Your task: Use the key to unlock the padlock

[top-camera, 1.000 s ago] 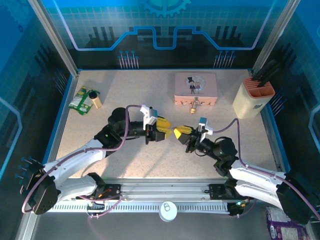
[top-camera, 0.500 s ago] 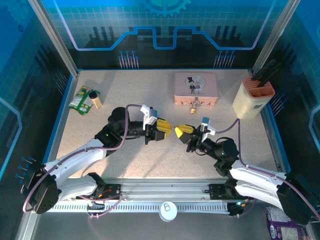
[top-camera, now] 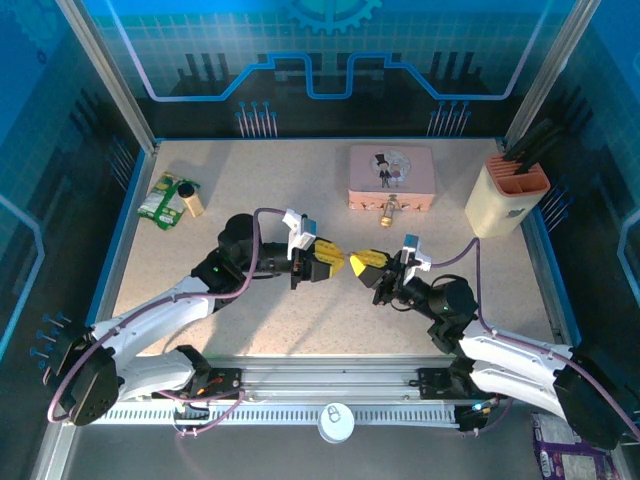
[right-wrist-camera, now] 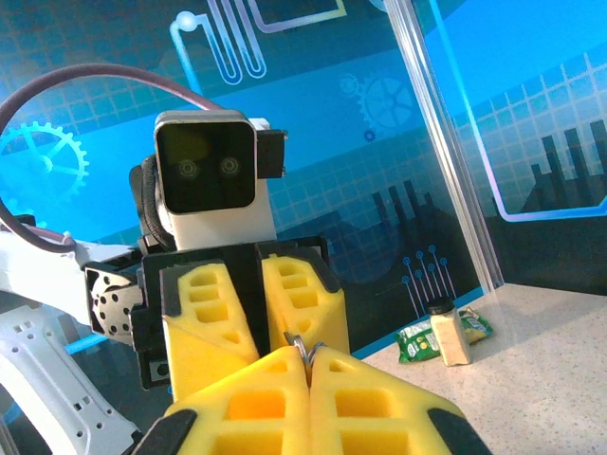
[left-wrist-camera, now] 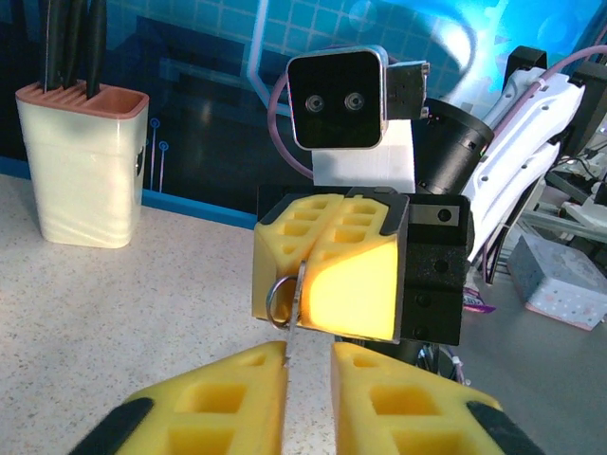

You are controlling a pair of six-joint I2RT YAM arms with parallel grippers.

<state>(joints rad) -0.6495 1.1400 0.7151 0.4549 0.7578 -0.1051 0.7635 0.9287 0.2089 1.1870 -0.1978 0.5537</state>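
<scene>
now right pincer [top-camera: 358, 263] clamps the key [left-wrist-camera: 295, 305]; left pincer [left-wrist-camera: 308, 365] faces it, slightly parted.

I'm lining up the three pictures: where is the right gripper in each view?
Top external: right gripper just right of the picture's middle, tips pointing left.
Left wrist: gripper at centre, seen head-on, pinching the key.
Right wrist: gripper at bottom centre.
Shared landmark: the left gripper, facing it in all three.
</scene>
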